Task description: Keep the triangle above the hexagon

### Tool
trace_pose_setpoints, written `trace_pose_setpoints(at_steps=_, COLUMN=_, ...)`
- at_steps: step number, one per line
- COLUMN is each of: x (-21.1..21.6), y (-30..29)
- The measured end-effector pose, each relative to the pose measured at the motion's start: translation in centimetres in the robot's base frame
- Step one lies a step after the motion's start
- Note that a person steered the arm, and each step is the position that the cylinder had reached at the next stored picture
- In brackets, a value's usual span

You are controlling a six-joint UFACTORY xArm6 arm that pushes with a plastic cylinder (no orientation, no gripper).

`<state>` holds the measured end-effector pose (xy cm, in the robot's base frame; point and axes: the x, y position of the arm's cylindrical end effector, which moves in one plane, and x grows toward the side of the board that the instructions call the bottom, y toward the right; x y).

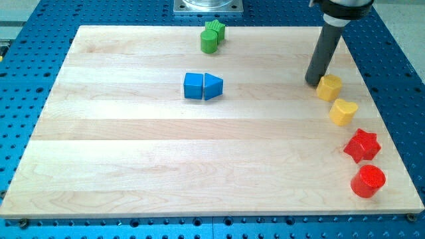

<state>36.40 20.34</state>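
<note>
1. Resting my tip (312, 82) on the worktop (133, 166) at the view's upper right, just left of the yellow hexagon (329, 87), touching it or nearly so; I cannot tell which.
2. No fingers on this rig, only a straight dark rod (324, 56), so nothing is clenched, released or grasped.
3. Blue triangle (212, 86) sits about midway across the view in the upper half, pointing to the view's right, well apart from my tip.
4. Blue cube (193, 85) touches the triangle's left side; the two form a pair.
5. Triangle and hexagon lie at about the same height in the view, the triangle far to the view's left of the hexagon.
6. Yellow heart-like block (343, 111) lies just below and right of the hexagon, near it but apart.
7. Red star (362, 145) lies lower still along the right edge.
8. Red cylinder (368, 181) sits below the star, near the bottom right corner.
9. Green cylinder (209, 42) stands near the top edge, centre.
10. Second green block (216, 29), ridged, shape unclear, sits just behind and right of it, touching or nearly.
11. Worktop is pale wood on a blue perforated base (26, 79).
</note>
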Motion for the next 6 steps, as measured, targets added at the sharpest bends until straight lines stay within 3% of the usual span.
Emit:
trace_pose_setpoints(at_steps=4, x=1.6, y=-0.7)
trace_pose_setpoints(at_steps=5, x=6.9, y=-10.6)
trace_pose_setpoints(at_steps=6, x=8.8, y=-23.0)
